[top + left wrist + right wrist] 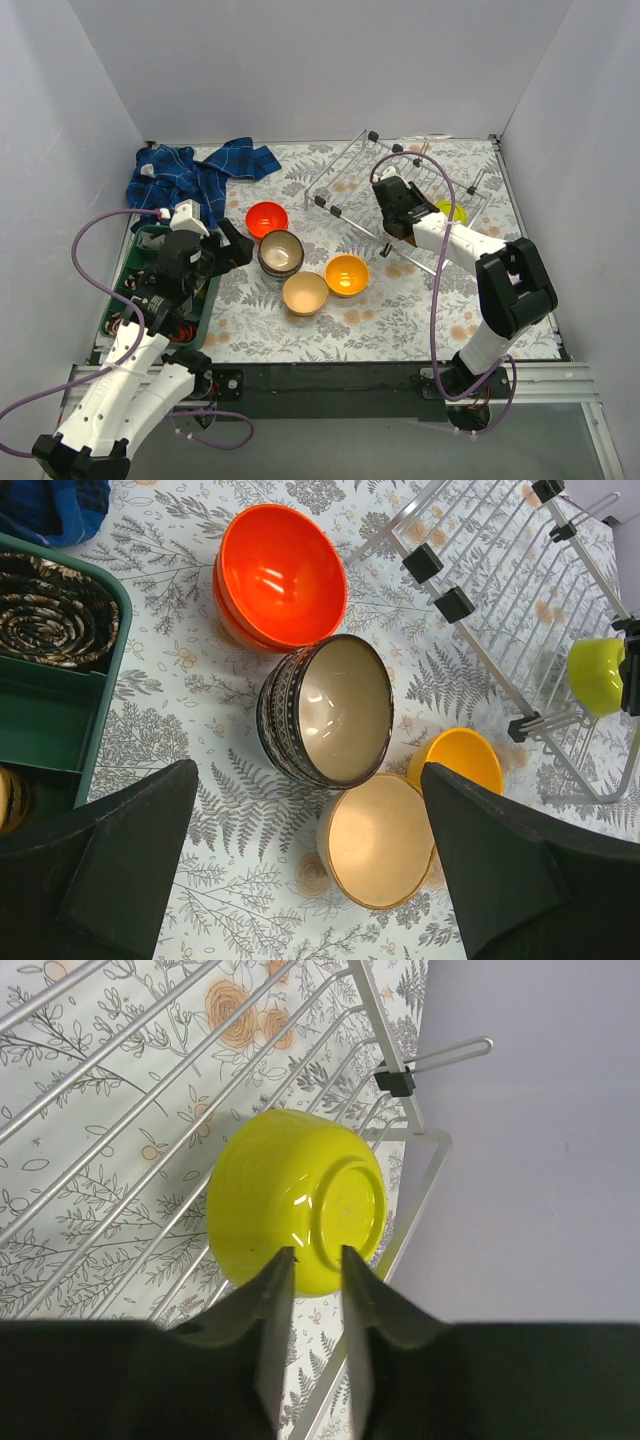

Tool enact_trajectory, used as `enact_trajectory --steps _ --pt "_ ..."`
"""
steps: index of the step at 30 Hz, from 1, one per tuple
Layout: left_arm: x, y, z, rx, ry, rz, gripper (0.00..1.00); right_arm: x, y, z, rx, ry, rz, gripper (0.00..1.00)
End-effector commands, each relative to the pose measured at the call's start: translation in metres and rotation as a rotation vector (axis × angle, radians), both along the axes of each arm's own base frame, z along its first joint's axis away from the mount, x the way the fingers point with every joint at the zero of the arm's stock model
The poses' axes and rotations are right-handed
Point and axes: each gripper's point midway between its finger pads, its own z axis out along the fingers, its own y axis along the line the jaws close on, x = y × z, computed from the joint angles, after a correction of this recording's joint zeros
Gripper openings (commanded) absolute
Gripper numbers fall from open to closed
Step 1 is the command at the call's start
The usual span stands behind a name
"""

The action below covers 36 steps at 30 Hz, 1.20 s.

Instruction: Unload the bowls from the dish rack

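Lime bowl (295,1205) looks glossy, light, slippery: pinch its rim. Right gripper (315,1252) sits nearly closed there; whether clamped, I cannot tell

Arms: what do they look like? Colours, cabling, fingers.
Left arm and right arm: white links, black joints, a purple cable looping along each. Left gripper has broad black wedge fingers; right gripper has narrow, dark, tapered ones.
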Motion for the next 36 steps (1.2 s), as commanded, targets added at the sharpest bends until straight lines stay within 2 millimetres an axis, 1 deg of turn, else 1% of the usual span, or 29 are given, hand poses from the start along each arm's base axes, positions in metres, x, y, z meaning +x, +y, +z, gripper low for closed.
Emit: enact_trajectory --steps 1,2,3,5,8,10,12,16,23,27,36 --pt "0.001 -0.002 0.01 -0.005 -0.03 -0.019 0.95 -0.003 0.0 0.007 0.024 -0.022 -0.001 0.43" --pt "0.001 -0.002 0.01 -0.007 -0.03 -0.02 0.95 -0.004 0.0 0.004 0.021 -0.013 -0.001 0.48" --pt "0.001 -0.003 0.01 -0.007 -0.028 -0.022 0.95 -0.003 -0.001 0.003 0.017 -0.012 -0.004 0.55" --pt "0.0 -0.003 0.01 -0.006 -0.028 -0.028 0.95 0.0 0.001 0.0 0.015 -0.01 -0.004 0.65" --pt "-0.001 -0.002 0.01 -0.004 -0.025 -0.023 0.95 0.007 0.004 -0.005 0.028 -0.012 0.001 0.73" --pt "-0.003 -0.001 0.011 -0.004 -0.027 -0.024 0.95 0.012 0.006 -0.01 0.018 -0.002 0.009 0.74" --pt "-0.004 0.0 0.012 -0.002 -0.027 -0.023 0.95 0.015 0.004 -0.013 0.004 0.005 0.008 0.75" --pt "-0.006 0.002 0.013 0.005 -0.023 -0.019 0.95 0.019 0.001 -0.024 -0.015 0.031 0.0 0.76" --pt "-0.007 0.004 0.014 0.011 -0.025 -0.013 0.95 0.018 -0.009 -0.037 -0.022 0.057 -0.018 0.76" --pt "-0.007 0.003 0.011 0.016 -0.018 -0.016 0.95 0.02 -0.01 -0.044 -0.017 0.064 -0.014 0.76" --pt "-0.005 0.005 0.016 0.017 -0.033 -0.01 0.95 0.019 -0.014 -0.058 -0.043 0.084 -0.012 0.78"
